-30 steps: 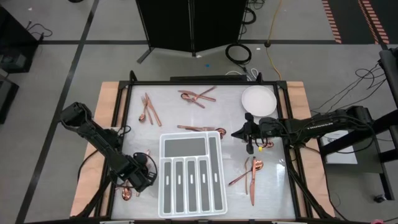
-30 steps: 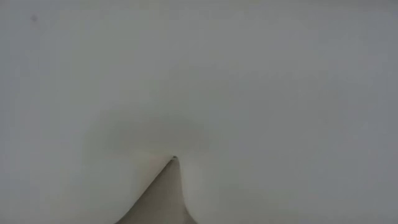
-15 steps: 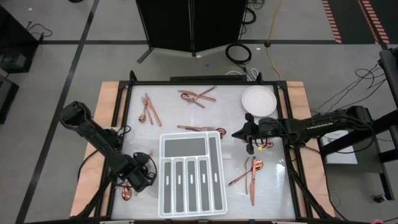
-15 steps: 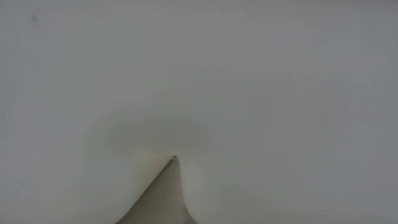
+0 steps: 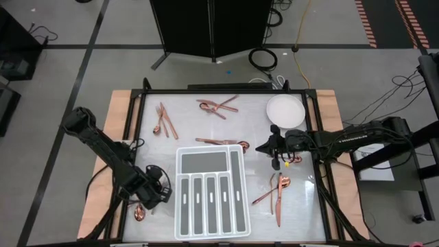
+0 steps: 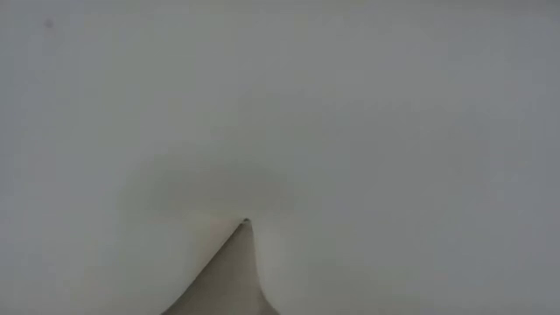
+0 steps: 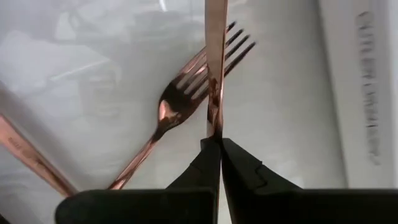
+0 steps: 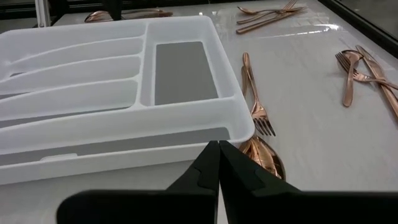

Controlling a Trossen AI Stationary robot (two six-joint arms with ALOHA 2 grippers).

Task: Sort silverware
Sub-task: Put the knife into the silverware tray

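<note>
Down beside the white tray (image 5: 211, 192), the left pincer (image 7: 217, 142) grips a copper utensil (image 7: 216, 62) lying over a fork (image 7: 186, 99)

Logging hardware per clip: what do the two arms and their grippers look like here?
Both arms are dark, jointed and tubular, with black cables looped along them. The left gripper and right gripper each end in two black, tapering wedge fingers. The right arm carries a small yellow-red fitting near its wrist.
</note>
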